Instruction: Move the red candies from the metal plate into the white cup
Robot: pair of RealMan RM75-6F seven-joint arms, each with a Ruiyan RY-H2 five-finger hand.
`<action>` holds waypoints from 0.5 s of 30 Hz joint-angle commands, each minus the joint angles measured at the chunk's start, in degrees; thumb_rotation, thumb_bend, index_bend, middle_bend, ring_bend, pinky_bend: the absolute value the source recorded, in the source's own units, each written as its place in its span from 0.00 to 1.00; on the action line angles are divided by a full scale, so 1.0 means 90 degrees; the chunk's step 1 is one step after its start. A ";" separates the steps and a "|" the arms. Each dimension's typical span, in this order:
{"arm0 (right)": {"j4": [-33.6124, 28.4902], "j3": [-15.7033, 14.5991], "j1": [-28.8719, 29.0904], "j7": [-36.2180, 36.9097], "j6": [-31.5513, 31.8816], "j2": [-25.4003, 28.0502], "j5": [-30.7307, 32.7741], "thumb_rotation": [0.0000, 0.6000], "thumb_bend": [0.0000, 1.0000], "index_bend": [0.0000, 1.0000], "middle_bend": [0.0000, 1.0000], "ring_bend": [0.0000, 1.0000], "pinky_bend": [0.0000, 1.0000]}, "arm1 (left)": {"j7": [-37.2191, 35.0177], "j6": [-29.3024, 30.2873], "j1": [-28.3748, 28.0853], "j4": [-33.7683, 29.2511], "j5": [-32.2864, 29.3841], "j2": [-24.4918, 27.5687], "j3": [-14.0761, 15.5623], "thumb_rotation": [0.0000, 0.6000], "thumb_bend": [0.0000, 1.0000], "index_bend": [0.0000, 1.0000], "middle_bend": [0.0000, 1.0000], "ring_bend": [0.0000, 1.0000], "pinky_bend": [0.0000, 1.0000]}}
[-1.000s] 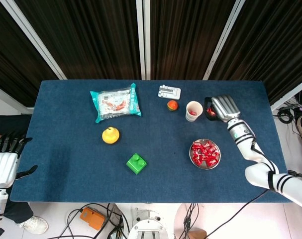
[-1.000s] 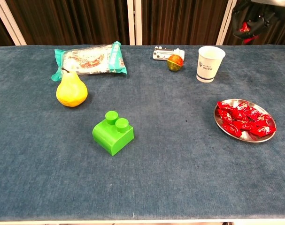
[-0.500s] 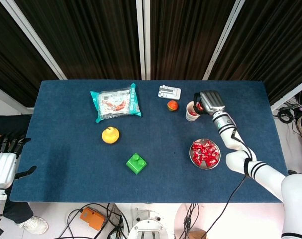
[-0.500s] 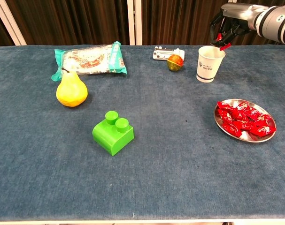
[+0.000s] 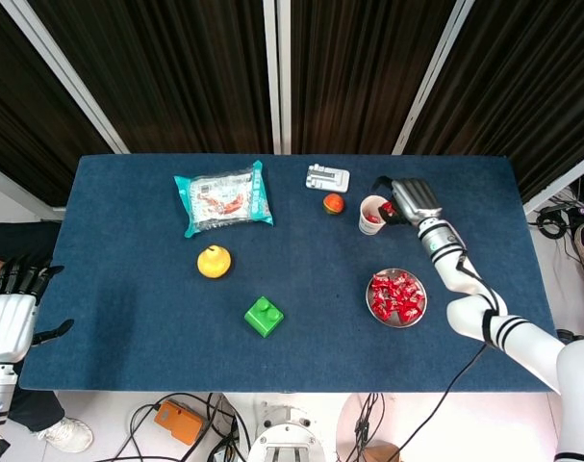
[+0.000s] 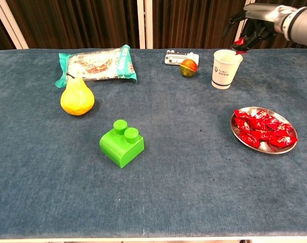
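Note:
The white cup (image 5: 373,214) (image 6: 226,68) stands at the back right of the blue table, with some red showing inside it in the head view. My right hand (image 5: 412,197) (image 6: 255,23) hovers just above and to the right of the cup's rim. It pinches a red candy (image 6: 239,42) (image 5: 388,208) in its fingertips over the cup's right edge. The metal plate (image 5: 418,306) (image 6: 267,148) lies nearer the front, with several red candies (image 5: 396,295) (image 6: 262,127) heaped on it. My left hand (image 5: 8,310) hangs off the table's left edge, fingers apart, holding nothing.
A small red-orange fruit (image 6: 188,67) and a grey-white block (image 6: 177,56) sit just left of the cup. Further left are a teal snack packet (image 6: 95,63), a yellow pear (image 6: 77,97) and a green brick (image 6: 122,143).
My right hand carried the red candy leftward from the right of the cup to over its rim, then shifted slightly back right. The left hand has barely moved.

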 commanded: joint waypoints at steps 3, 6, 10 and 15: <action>-0.0106 -0.0026 -0.0111 -0.0089 0.0033 0.0131 0.0084 1.00 0.50 0.35 0.99 1.00 1.00 | 0.0009 -0.0023 -0.0055 -0.0006 0.0053 -0.0030 -0.0017 1.00 0.04 0.20 0.14 0.03 0.00; -0.0021 0.0018 -0.0073 -0.0036 0.0006 0.0037 0.0135 1.00 0.50 0.36 0.99 1.00 1.00 | 0.0040 -0.0037 -0.0077 -0.0021 0.0078 -0.0038 -0.0013 1.00 0.04 0.20 0.14 0.03 0.00; 0.0194 0.0072 0.0036 0.0020 -0.0083 -0.0139 0.0176 1.00 0.50 0.37 0.99 1.00 1.00 | 0.0071 -0.0038 -0.0080 -0.0050 0.0064 -0.0013 -0.0016 1.00 0.05 0.20 0.14 0.03 0.00; 0.0472 0.0149 0.0188 0.0054 -0.0211 -0.0385 0.0259 1.00 0.42 0.36 0.99 1.00 1.00 | 0.0087 -0.0033 -0.0076 -0.0072 0.0049 0.0014 -0.0015 1.00 0.04 0.20 0.14 0.03 0.00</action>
